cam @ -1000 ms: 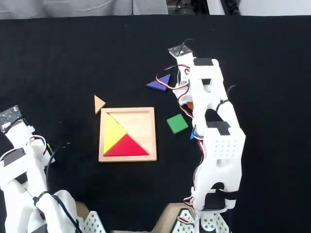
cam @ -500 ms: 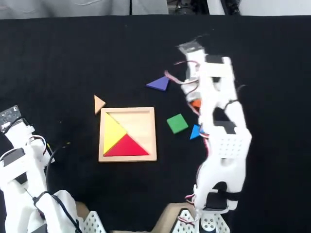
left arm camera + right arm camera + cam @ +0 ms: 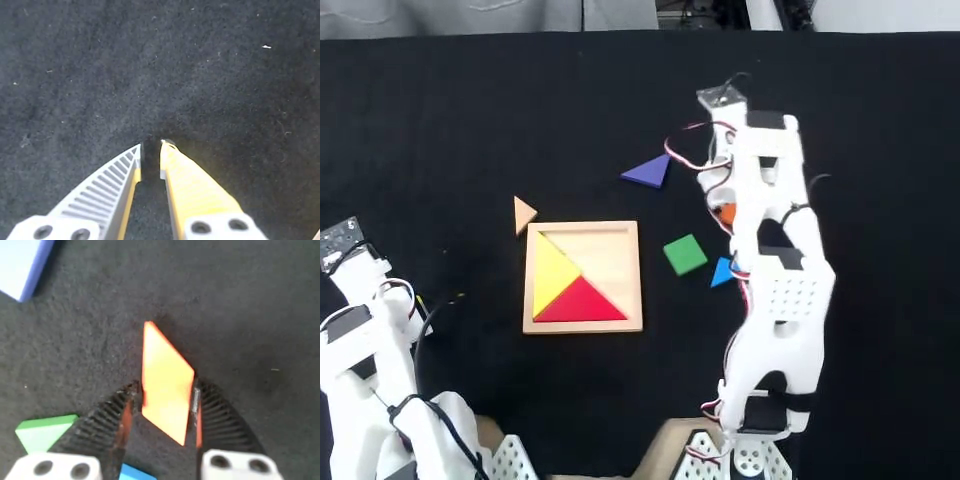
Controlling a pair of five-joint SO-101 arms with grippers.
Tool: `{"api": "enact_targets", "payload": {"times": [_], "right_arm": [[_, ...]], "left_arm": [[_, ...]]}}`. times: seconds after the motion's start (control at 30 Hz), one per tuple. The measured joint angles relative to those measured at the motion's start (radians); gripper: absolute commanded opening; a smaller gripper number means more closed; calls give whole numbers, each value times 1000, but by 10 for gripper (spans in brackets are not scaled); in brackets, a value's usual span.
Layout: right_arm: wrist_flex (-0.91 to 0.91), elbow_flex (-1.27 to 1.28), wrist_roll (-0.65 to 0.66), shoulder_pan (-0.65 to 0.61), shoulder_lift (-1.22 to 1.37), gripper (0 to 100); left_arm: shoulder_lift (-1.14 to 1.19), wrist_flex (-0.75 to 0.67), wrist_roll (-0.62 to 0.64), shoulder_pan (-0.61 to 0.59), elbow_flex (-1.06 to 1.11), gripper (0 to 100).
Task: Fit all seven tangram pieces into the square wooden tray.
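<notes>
The square wooden tray [image 3: 610,248] lies mid-table with a yellow triangle [image 3: 553,272] and a red triangle [image 3: 582,302] in it. My right gripper [image 3: 164,386] is part open around the orange parallelogram [image 3: 166,390], which rests on the black cloth; from above, the orange parallelogram [image 3: 724,212] peeks out under the right arm. Loose pieces: purple triangle [image 3: 648,172], green square [image 3: 685,254], blue triangle [image 3: 723,271], tan triangle [image 3: 523,213]. My left gripper [image 3: 154,146] is shut over bare cloth at the table's near left.
The left arm [image 3: 360,330] stands at the near-left corner, far from the tray. The right wrist view has the purple triangle [image 3: 22,265], green square [image 3: 42,432] and blue triangle [image 3: 135,474] close around the gripper. Black cloth covers the table.
The right arm has shifted a little to the right, uncovering the purple triangle's corner and more of the blue triangle. The left arm has kept still.
</notes>
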Motion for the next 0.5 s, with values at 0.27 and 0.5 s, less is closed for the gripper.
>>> {"api": "enact_targets", "payload": {"times": [0.27,0.5], "right_arm": [[5,-87,-61,-2,72,152],[5,-98,-61,3,77,25]], "left_arm": [[0,0,0,0,0,80],[0,0,0,0,0,80]]}}
